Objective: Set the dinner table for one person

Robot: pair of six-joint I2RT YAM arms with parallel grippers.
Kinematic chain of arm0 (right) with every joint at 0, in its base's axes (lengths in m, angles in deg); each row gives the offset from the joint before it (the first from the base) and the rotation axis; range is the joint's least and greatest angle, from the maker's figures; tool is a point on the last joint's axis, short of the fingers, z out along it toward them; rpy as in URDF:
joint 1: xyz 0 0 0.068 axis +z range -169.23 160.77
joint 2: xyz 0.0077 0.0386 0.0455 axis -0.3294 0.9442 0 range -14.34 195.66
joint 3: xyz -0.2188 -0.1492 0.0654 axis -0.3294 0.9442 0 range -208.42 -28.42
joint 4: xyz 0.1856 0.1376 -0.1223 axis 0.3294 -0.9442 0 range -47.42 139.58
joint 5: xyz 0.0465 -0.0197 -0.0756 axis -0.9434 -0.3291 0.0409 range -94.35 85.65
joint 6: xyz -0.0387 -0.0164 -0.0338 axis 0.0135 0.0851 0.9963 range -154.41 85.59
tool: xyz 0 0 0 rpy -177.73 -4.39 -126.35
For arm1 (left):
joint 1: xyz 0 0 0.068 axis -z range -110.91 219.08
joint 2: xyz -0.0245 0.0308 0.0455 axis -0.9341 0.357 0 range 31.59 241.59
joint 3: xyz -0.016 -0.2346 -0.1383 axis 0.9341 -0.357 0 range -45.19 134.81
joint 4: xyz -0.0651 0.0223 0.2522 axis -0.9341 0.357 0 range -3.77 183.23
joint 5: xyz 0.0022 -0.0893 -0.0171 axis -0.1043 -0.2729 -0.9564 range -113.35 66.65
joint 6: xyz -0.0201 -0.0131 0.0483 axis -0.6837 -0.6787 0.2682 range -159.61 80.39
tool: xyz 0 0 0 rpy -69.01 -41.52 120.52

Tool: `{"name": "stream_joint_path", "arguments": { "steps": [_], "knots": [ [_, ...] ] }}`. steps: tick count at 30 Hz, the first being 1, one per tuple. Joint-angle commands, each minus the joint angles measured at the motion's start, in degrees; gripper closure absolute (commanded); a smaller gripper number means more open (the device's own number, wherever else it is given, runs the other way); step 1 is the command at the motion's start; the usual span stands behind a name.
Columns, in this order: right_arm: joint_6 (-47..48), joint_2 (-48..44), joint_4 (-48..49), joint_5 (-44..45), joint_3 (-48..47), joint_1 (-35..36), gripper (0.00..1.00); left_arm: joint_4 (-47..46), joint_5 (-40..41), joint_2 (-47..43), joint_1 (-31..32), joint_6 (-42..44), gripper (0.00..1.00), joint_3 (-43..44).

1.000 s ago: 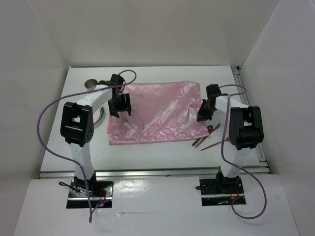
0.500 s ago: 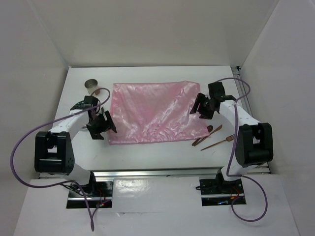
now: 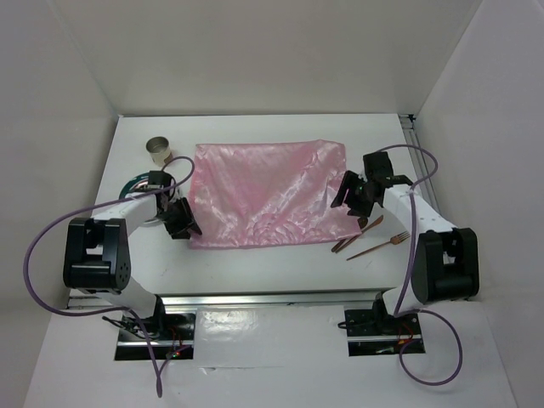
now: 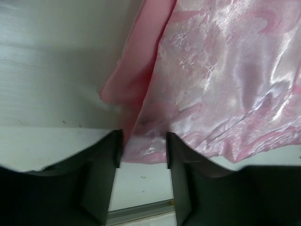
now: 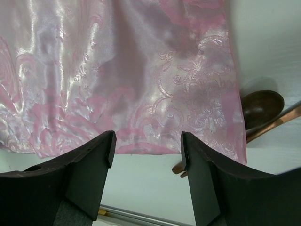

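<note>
A shiny pink cloth (image 3: pixel 268 194) lies spread flat on the white dinner table (image 3: pixel 255 265). My left gripper (image 3: pixel 187 228) is low at the cloth's near-left corner. In the left wrist view it (image 4: pixel 143 151) stands open, with the cloth's hem (image 4: pixel 141 141) lying between its fingertips. My right gripper (image 3: pixel 350 202) hovers over the cloth's near-right part. The right wrist view shows it (image 5: pixel 147 148) open and empty above the cloth's near edge (image 5: pixel 146 149).
A metal cup (image 3: pixel 158 150) stands at the back left. A dark-rimmed plate (image 3: pixel 133 181) shows partly behind the left arm. A wooden spoon (image 3: pixel 364 223) (image 5: pixel 261 108) and a copper fork (image 3: pixel 381 246) lie just right of the cloth. Metal rails run along the table's near and right edges.
The cloth still lies flat. The right gripper has opened and let go of it. The left arm swung down to the near-left corner and its jaws narrowed.
</note>
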Motion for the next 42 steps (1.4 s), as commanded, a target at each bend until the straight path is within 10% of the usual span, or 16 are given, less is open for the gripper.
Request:
{"name": "stream_joint_path", "arguments": {
  "steps": [1, 6, 34, 42],
  "knots": [
    [-0.7, -2.8, -1.9, 0.7, 0.7, -0.9, 0.31, -1.1, -2.0, -0.5, 0.0, -0.1, 0.52, 0.9],
    [-1.9, -2.8, -3.9, -1.4, 0.7, -3.4, 0.31, 3.8, -1.8, -1.5, 0.0, 1.1, 1.0, 7.0],
    [-7.2, -2.3, 0.9, 2.8, 13.0, -6.9, 0.44, 9.7, -6.3, -2.5, 0.0, 1.6, 1.0, 21.5],
    [-6.7, -2.3, 2.7, 4.6, 11.9, -6.9, 0.9, 9.7, -6.3, -2.0, 0.0, 1.6, 1.0, 22.1]
  ]
}}
